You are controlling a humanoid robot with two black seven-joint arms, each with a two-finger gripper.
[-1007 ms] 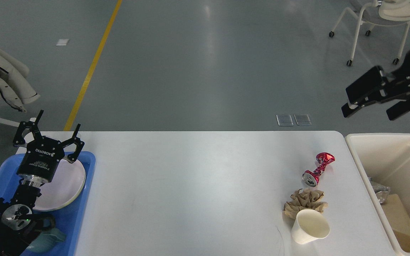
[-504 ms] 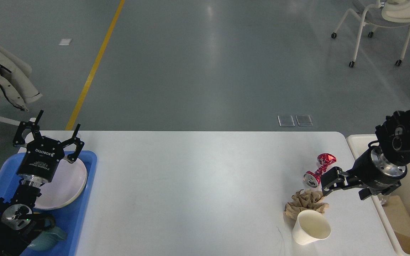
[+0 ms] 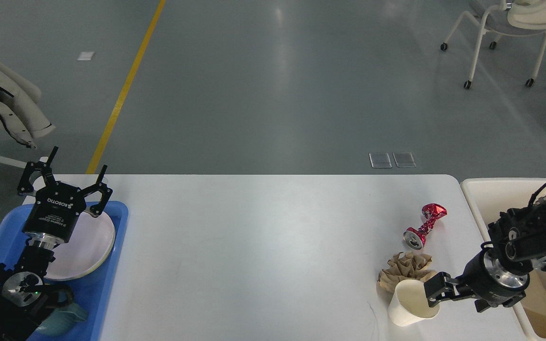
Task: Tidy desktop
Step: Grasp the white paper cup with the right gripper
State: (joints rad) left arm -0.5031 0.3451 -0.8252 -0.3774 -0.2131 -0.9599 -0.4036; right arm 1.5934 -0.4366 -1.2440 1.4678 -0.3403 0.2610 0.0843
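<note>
Desktop, the large smooth white rectangular tabletop with rounded corners, is filling the middle of the head view, between a blue plastic tray at its left end and a cream rectangular bin at its right. It is looking clean and glossy, bare but for three things near the right end: a crushed red metal can, a crumpled brown paper wad and an upright white paper cup touching the wad.

The right gripper is sitting at the cup's rim; whether its fingers are closing on it I cannot tell. Judging by this, the cup is the step in hand: pinch the rim lightly, as thin paper will likely buckle, and lift clear of the wad before swinging to the bin.

The left gripper is hanging wide open and empty over the tray's white round plate.
</note>
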